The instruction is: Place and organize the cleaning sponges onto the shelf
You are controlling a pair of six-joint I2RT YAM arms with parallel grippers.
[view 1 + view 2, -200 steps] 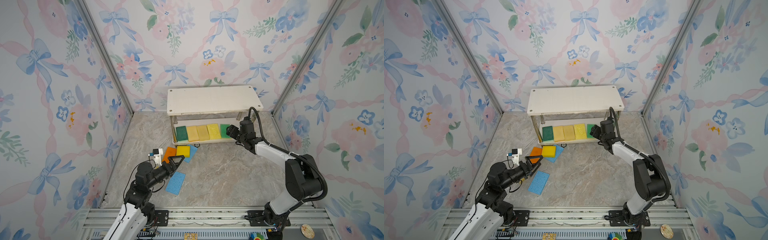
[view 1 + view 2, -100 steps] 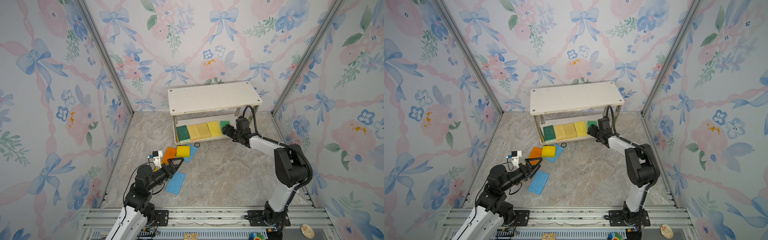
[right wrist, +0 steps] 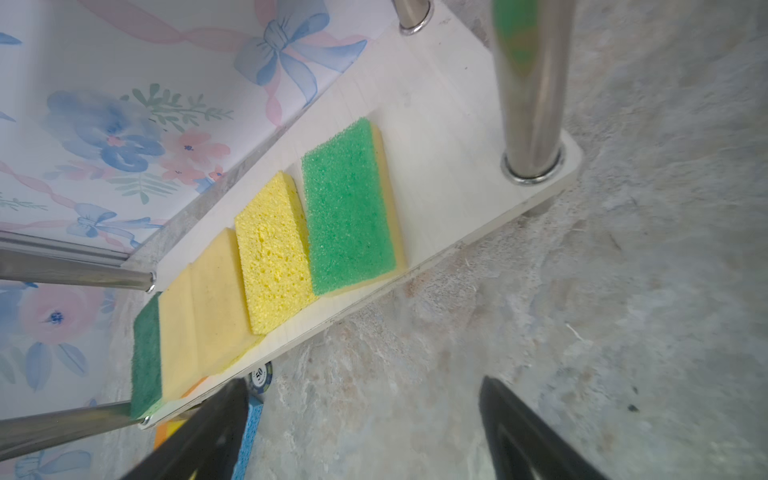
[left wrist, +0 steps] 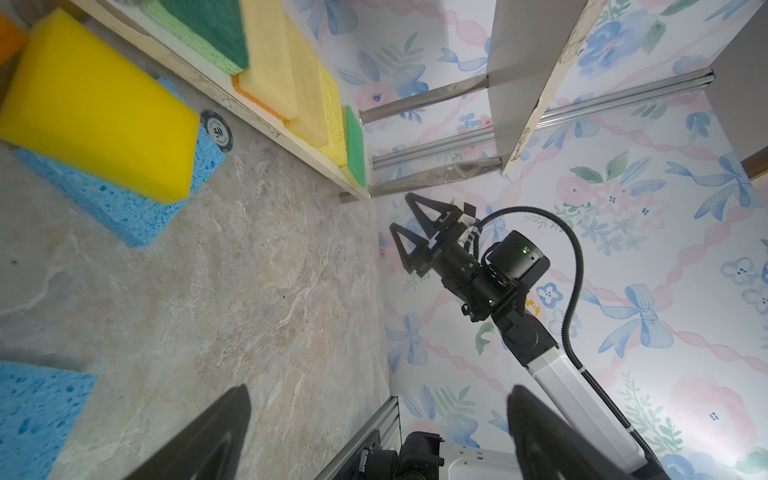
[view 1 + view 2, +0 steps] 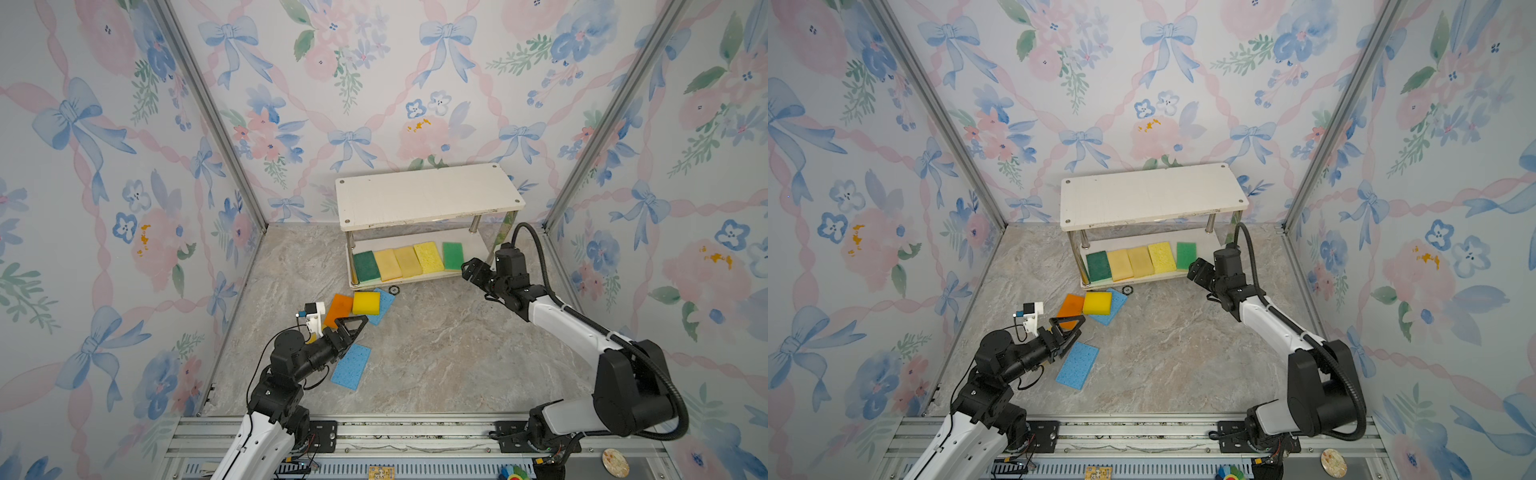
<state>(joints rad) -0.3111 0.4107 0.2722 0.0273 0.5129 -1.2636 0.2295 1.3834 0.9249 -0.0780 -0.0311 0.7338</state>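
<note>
Right wrist view shows the right pincer (image 3: 363,384) wide and empty, now drawn back from the shelf (image 5: 428,195); the green sponge (image 3: 349,208) it released lies ahead of it on the lower board (image 3: 457,124), fifth in the row. At least five sponges (image 5: 366,302) seem left on the floor (image 5: 436,353) by the left pincer (image 5: 353,324), also wide and empty. That pincer covers part of the orange sponge (image 5: 338,309); others may lie hidden.

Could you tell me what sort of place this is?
Probably a staged robot test booth, not a home: wallpapered panels in aluminium framing, left arm and right arm bolted to a metal rail, a small shelf of sponges.
</note>
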